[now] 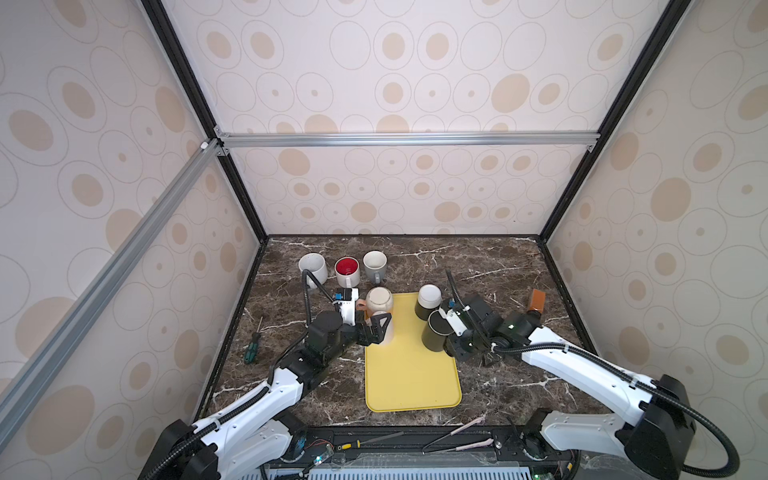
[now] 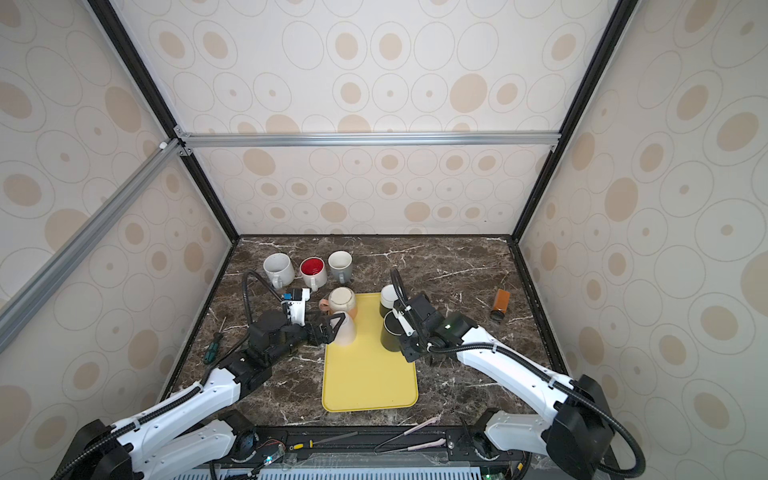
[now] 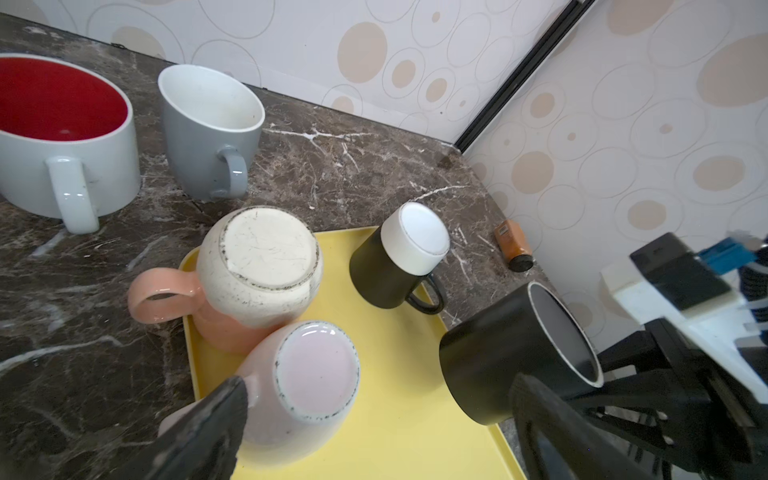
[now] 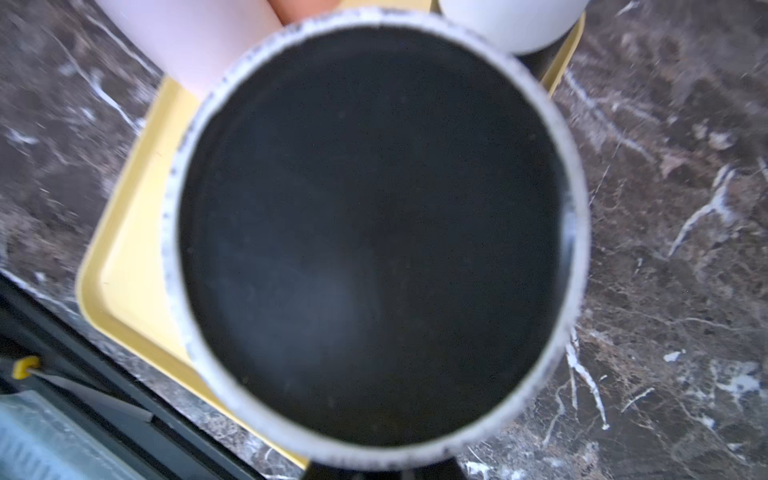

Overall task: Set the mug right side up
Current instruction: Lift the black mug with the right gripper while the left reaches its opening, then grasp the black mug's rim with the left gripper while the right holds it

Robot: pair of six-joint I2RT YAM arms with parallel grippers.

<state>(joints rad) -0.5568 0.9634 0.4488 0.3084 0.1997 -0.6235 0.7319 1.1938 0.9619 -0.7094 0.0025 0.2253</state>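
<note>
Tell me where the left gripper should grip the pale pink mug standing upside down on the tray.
Probably its side wall, mid-height, coming level from the robot's left. The pale pink mug stands base up, rim flat on the yellow tray, so the rim is unreachable; the cream mug crowds its far side, the black mug its right. The open left gripper is on that side.

Right tool (image 1: 451, 344) clamps tilted dark mug (image 1: 434, 334) at tray (image 1: 411, 374) edge.
</note>
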